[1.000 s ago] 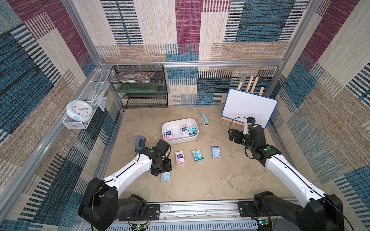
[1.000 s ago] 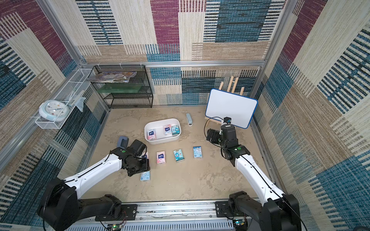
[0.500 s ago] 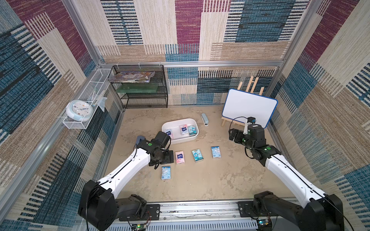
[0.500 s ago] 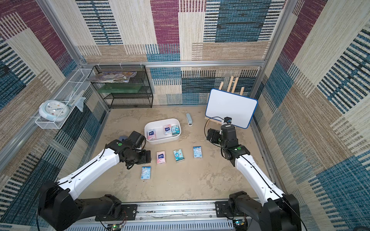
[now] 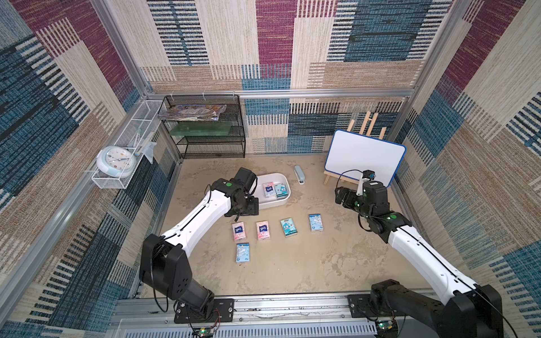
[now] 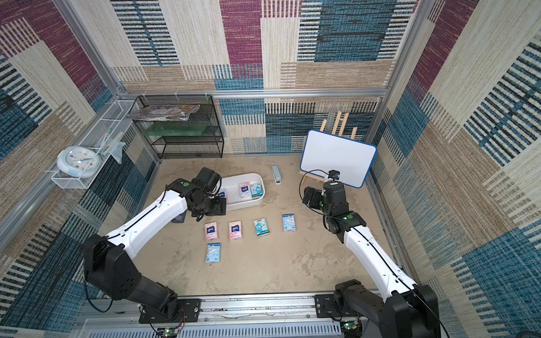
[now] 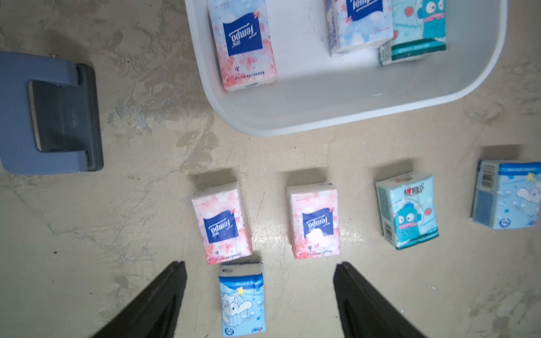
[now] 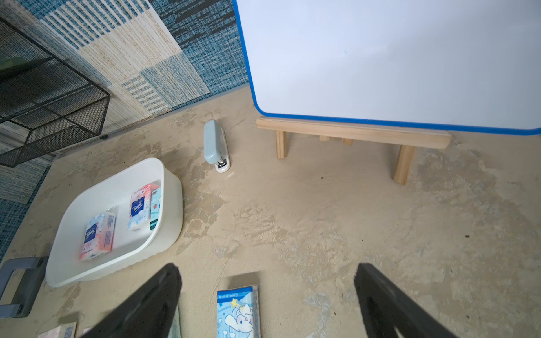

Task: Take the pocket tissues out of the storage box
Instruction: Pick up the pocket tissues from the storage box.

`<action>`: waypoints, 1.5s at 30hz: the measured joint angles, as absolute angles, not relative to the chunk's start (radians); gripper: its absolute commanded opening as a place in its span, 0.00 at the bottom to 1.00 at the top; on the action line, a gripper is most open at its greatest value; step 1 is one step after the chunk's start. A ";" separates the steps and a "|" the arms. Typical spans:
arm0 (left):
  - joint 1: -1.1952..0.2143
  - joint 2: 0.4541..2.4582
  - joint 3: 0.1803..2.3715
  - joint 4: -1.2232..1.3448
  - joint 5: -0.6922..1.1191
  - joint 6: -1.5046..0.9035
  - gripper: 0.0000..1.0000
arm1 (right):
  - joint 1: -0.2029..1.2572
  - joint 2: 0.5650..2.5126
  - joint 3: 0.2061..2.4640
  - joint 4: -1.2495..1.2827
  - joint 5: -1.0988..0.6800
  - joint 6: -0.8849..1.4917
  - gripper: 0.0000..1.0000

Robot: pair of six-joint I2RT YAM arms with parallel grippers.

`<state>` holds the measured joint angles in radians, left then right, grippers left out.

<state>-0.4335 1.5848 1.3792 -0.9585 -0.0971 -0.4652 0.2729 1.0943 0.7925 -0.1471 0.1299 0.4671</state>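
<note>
The white storage box [image 5: 275, 204] [image 6: 248, 204] stands mid-table with three pocket tissues in it: a pink packet [image 7: 243, 44], a pink-and-blue one [image 7: 358, 23] and a teal one [image 7: 418, 29]. In front of it lie two pink packets [image 5: 238, 231] [image 5: 263, 230], a teal one [image 5: 288, 227] and a light blue one [image 5: 315, 222] in a row, with another light blue packet [image 5: 242, 253] nearer the front. My left gripper [image 7: 260, 264] hovers open and empty over the packets in front of the box's left end. My right gripper [image 8: 268, 266] is open and empty, right of the row.
A grey-blue stapler [image 5: 299, 174] lies right of the box. A blue-grey hole punch [image 7: 49, 114] sits left of the box under my left arm. A whiteboard on an easel [image 5: 364, 158] stands back right, a black mesh shelf [image 5: 205, 128] back left, a wire basket [image 5: 115, 159] on the left wall.
My left gripper let go of the light blue packet at the front, lifted and moved back toward the box. The right arm has not moved.
</note>
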 measured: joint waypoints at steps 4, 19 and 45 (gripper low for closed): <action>-0.429 1.686 1.474 -0.958 -0.113 -0.477 0.71 | 0.273 1.092 0.793 -0.147 0.137 0.475 0.98; -0.384 2.002 1.745 -0.957 -0.163 -0.523 0.63 | 0.273 1.052 0.784 -0.151 0.179 0.506 0.98; -0.339 2.241 1.890 -0.957 -0.190 -0.464 0.53 | 0.273 1.026 0.750 -0.167 0.223 0.542 0.98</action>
<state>-0.3389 2.2410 1.8900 -0.9573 -0.1902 -0.4641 0.2729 1.0264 0.7502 -0.1665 0.2234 0.5419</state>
